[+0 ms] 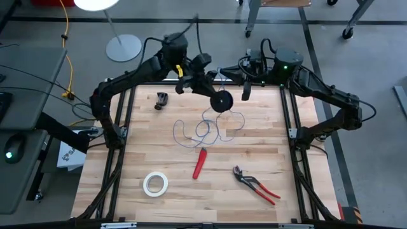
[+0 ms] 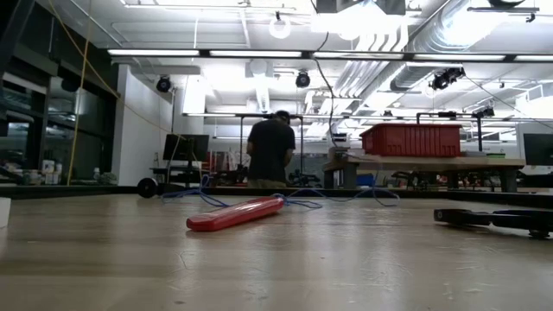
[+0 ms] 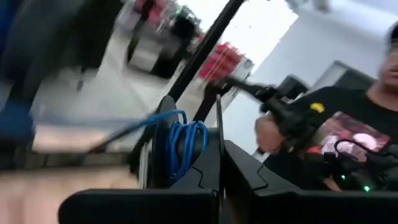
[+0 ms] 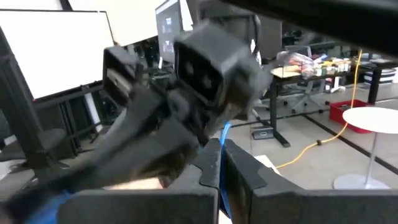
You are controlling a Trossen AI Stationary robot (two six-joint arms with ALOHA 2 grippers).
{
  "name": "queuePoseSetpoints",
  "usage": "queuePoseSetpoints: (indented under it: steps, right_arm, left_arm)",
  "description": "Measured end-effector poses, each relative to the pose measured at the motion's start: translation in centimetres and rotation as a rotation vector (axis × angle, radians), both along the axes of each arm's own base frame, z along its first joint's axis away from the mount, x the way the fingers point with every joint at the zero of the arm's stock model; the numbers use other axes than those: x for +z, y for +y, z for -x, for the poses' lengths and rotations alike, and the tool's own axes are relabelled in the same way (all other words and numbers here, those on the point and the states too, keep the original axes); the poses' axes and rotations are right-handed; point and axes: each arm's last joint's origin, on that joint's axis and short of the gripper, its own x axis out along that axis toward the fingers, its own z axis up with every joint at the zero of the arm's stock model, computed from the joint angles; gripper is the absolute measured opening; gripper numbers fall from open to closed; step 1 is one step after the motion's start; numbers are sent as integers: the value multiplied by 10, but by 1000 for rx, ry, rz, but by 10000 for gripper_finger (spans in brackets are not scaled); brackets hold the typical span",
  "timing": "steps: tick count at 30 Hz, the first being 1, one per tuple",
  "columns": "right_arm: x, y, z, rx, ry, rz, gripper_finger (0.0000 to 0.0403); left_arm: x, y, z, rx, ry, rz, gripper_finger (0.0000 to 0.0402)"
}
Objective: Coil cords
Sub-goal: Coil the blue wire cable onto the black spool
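From the high view I am seeing both arms reaching in over the far edge of the table [image 1: 127, 191]. The left gripper [image 1: 213, 89] is holding the black spool [image 1: 221, 101] above the far middle of the table; in the left wrist view its fingers [image 3: 205, 177] are pressed against the spool [image 3: 158, 155], with turns of blue wire [image 3: 186, 146] wound on it. The right gripper [image 1: 245, 86] is sitting just right of the spool; in the right wrist view its fingers [image 4: 208, 165] are pressed together with a strand of the wire [image 4: 225, 134] running between them.

The rest of the wire [image 1: 206, 130] is lying in loose loops on the table's middle, directly below the spool, and is showing in the low view as a blue tangle [image 2: 302, 200] behind the red-handled tool [image 2: 235, 213].

I am also noting that red-handled tool [image 1: 200, 163] near the loops, pliers [image 1: 254, 184] to the near right, a white tape roll [image 1: 155, 183] to the near left, and a small black clip [image 1: 161, 100] at the far left. A person [image 2: 271, 149] is standing in the room beyond.
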Motion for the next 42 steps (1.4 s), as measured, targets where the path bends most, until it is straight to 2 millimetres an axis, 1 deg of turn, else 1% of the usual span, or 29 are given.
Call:
queuePoseSetpoints:
  steps: [3,6,12,15,20,27,32,35,38,42]
  right_arm:
    - [0,2,-1,8,0,-6,0]
    - [0,6,-2,23,0,-6,0]
    - [-1,12,-3,46,7,-8,0]
    - [-1,14,-4,52,11,-10,0]
    - [-4,18,-5,66,41,-25,0]
    - [-7,22,-5,82,73,-32,0]
    - [-8,22,-5,79,85,-30,0]
    - [-9,23,-5,83,91,-18,0]
    - [-9,22,-5,83,93,-17,0]
    - [-10,18,-5,67,95,-9,0]
  left_arm:
    - [15,0,-2,-7,-143,-5,0]
    - [30,1,3,36,-268,-6,0]
    - [48,8,15,142,-456,8,0]
    - [53,14,21,188,-515,2,0]
    - [59,30,37,217,-522,-36,0]
    - [64,59,68,304,-424,-93,0]
    - [61,69,89,365,-296,-135,0]
    - [50,68,99,386,-168,-147,0]
    - [34,64,107,407,-23,-164,0]
    - [12,52,107,370,155,-166,0]
